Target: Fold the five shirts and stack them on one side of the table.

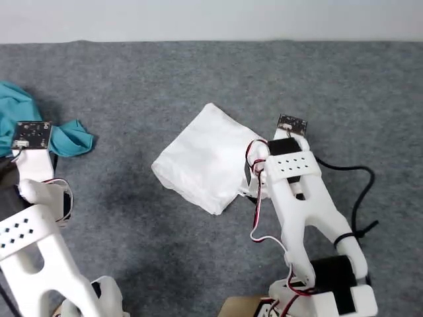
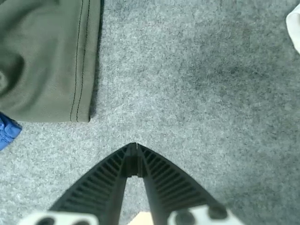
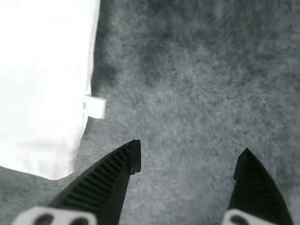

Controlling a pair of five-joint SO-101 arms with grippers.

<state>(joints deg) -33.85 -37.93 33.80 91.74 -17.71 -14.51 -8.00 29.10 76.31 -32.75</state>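
Note:
A folded white shirt (image 1: 205,158) lies in the middle of the grey table. My right arm (image 1: 291,168) stands at its right edge. In the right wrist view the right gripper (image 3: 191,157) is open over bare carpet, with the white shirt (image 3: 44,79) and its small tag (image 3: 95,107) just beside one finger. A teal shirt (image 1: 46,129) lies crumpled at the far left, partly under my left arm (image 1: 33,165). The left gripper (image 2: 136,149) is shut on nothing above the carpet, a short way from a greenish shirt's stitched hem (image 2: 56,61).
A bit of blue cloth (image 2: 7,131) pokes out beside the greenish shirt. The white shirt's corner (image 2: 294,23) shows far off in the left wrist view. Black cables (image 1: 360,191) trail by the right arm's base. Grey carpet (image 1: 132,86) spreads between the shirts.

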